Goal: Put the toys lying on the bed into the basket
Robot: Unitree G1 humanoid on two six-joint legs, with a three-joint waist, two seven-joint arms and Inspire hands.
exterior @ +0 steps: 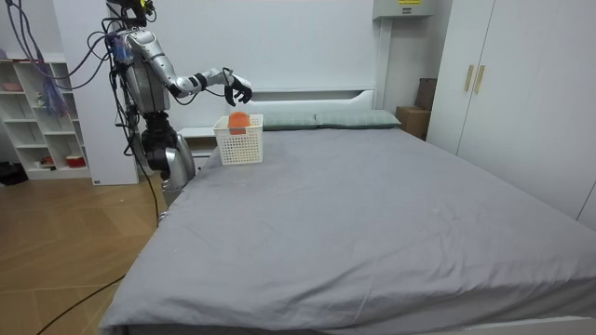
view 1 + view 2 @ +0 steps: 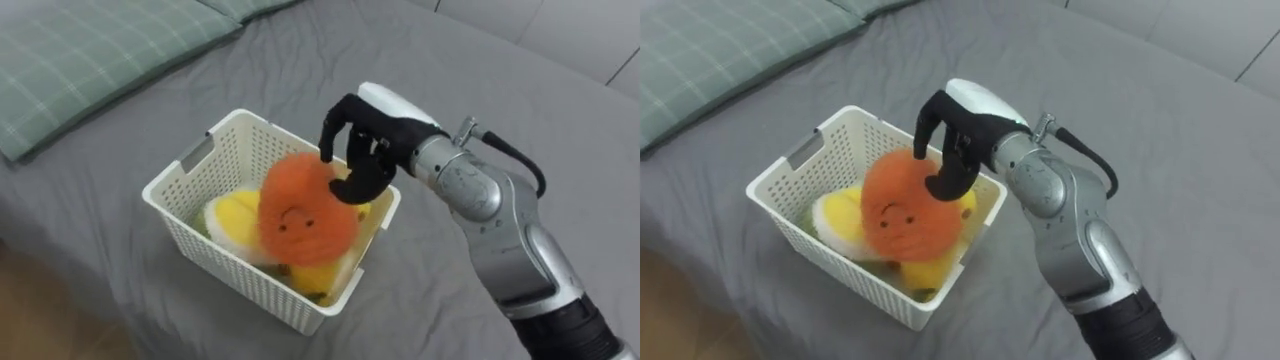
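A round orange plush toy (image 2: 300, 215) with a small face lies on top of the pile in the white lattice basket (image 2: 175, 172) on the grey bed. Under it sit a yellow and white plush (image 2: 235, 215) and other soft toys. My right hand (image 2: 375, 150) hovers just over the orange toy, fingers loosely bent downward, thumb near the toy's top, nothing gripped. In the room view the hand (image 1: 237, 90) hangs a little above the toy (image 1: 238, 119) in the basket (image 1: 240, 144), with a gap between them.
A green checked pillow (image 2: 90, 60) lies at the head of the bed, left of the basket. The grey bedspread (image 1: 372, 214) stretches wide toward the wardrobe (image 1: 503, 84). I stand by the bed's corner beside white shelves (image 1: 42, 112).
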